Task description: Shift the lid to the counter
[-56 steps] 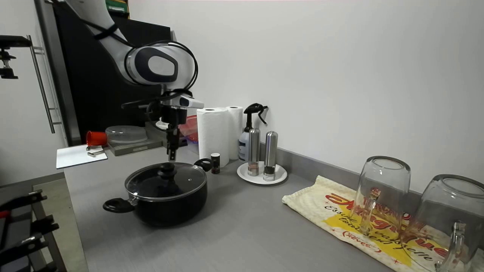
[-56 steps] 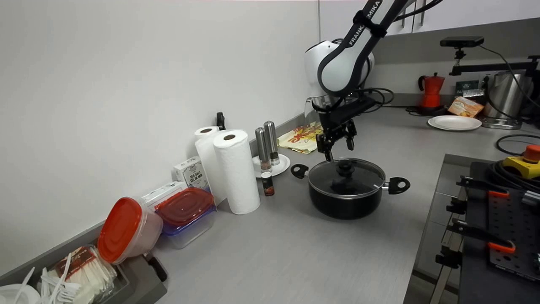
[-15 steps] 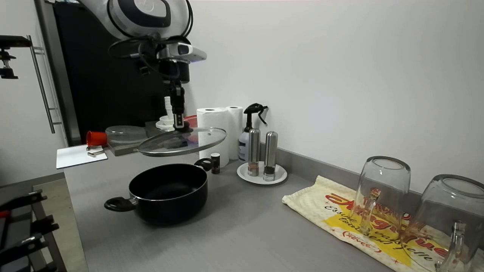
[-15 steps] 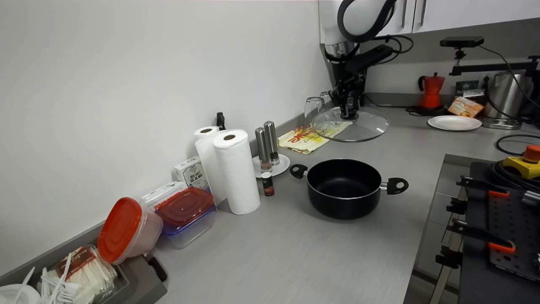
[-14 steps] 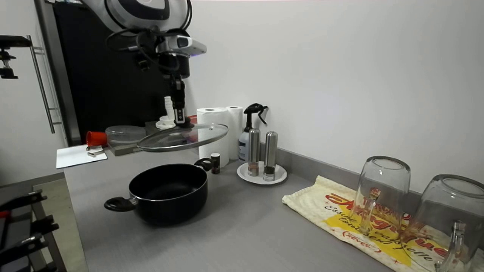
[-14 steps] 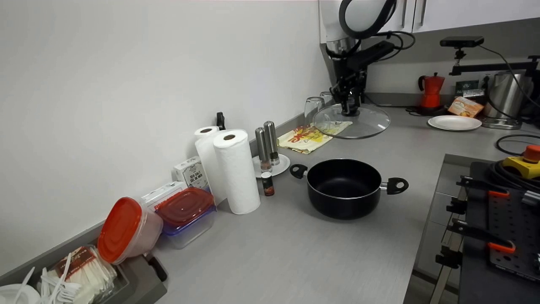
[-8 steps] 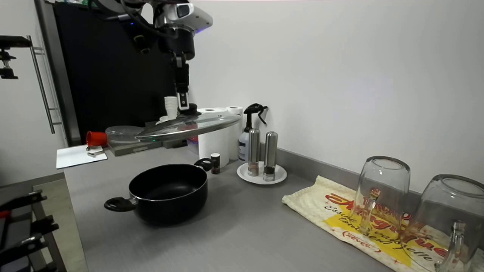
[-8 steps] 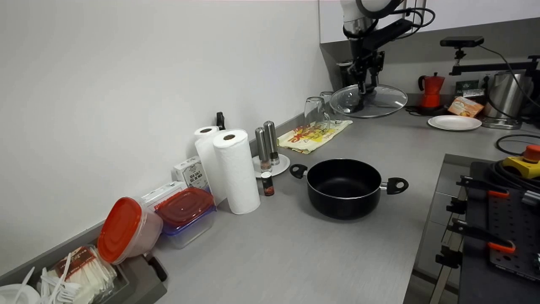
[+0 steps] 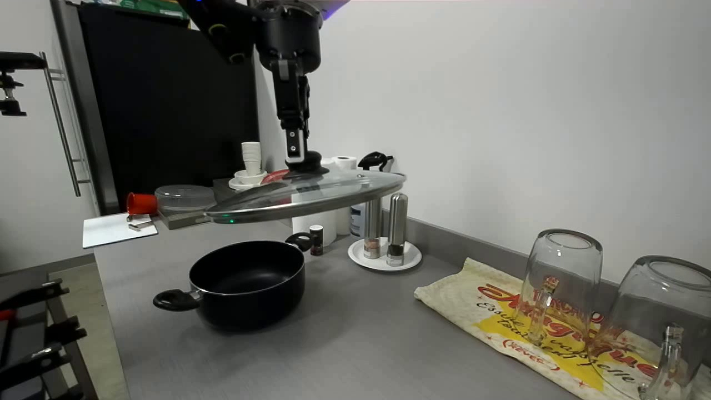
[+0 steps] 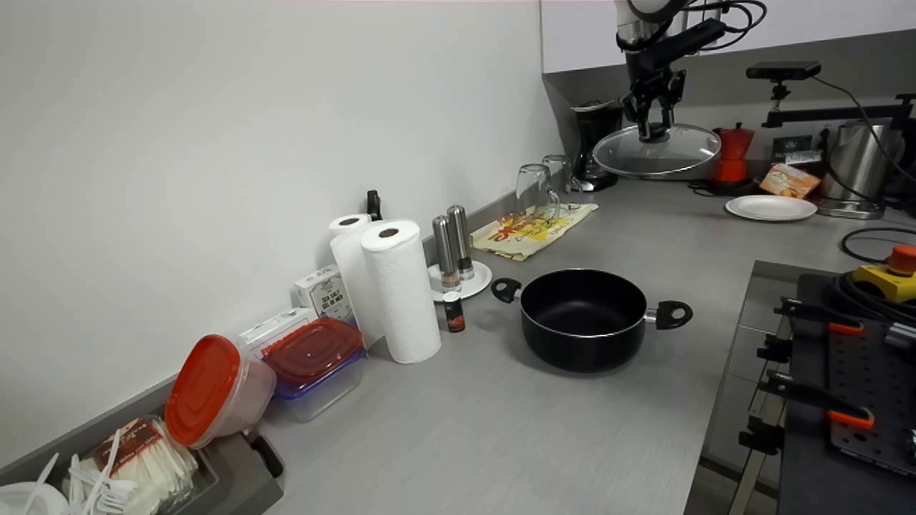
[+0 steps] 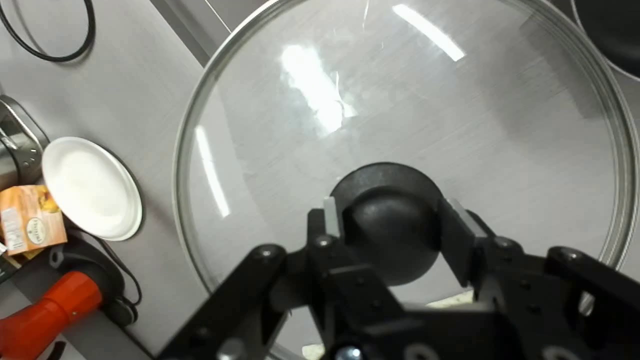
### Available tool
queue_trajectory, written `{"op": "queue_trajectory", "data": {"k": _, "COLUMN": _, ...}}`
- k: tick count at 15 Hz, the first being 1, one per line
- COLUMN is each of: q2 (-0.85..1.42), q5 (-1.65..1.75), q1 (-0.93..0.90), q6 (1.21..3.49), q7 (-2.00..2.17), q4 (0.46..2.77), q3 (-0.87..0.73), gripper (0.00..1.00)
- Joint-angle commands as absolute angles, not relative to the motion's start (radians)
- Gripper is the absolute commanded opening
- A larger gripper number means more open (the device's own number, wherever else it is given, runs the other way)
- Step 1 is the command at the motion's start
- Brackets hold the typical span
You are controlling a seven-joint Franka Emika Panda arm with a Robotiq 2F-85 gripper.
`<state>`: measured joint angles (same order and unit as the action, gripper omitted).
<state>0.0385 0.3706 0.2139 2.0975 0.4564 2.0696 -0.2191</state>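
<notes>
The end effector (image 11: 397,219) pinches the lid (image 11: 410,120) by its black knob (image 11: 390,245): in the wrist view one finger (image 11: 331,217) bears on it from nine o'clock, the other from three. The lid hangs above the worktop (image 10: 501,429), apart from it, and grey shows through the glass. With twelve at the top of each view, the lid appears at one o'clock from the open pot (image 9: 250,308) in both exterior views. In an exterior view the lid (image 9: 305,195) is aslant, its nine o'clock edge lower than its three o'clock edge. There the pot's handles (image 9: 175,300) point to eight and two, and a small jar (image 9: 316,241) stands near the handle at two. A plate (image 9: 411,259) carrying two steel mills (image 9: 397,225) sits between two and three o'clock from the pot; the printed cloth (image 9: 500,325), with two upturned mugs (image 9: 566,261) on it, lies at about three. In an exterior view, paper rolls (image 10: 401,300) stand at nine o'clock from the pot. In the wrist view, white plates (image 11: 90,187) lie at nine o'clock from the lid, a red moka pot (image 11: 55,312) at eight, and part of the pot shows at two.
</notes>
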Motion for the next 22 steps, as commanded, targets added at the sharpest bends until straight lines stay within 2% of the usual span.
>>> {"op": "queue_trajectory", "data": {"k": 1, "q2": 0.192, "q5": 0.328, "q1": 0.239, "q6": 2.039, "q7": 0.393, "q4": 1.88, "q3": -0.249, "gripper": 0.24}}
{"op": "queue_trajectory", "data": {"k": 9, "q2": 0.483, "q5": 0.192, "q1": 0.284, "q6": 1.994, "q7": 0.29, "q4": 1.66, "q3": -0.263, "gripper": 0.24}}
{"op": "queue_trajectory", "data": {"k": 22, "q2": 0.641, "q5": 0.019, "q1": 0.273, "q6": 2.027, "q7": 0.268, "q4": 1.693, "q3": -0.234, "gripper": 0.24}}
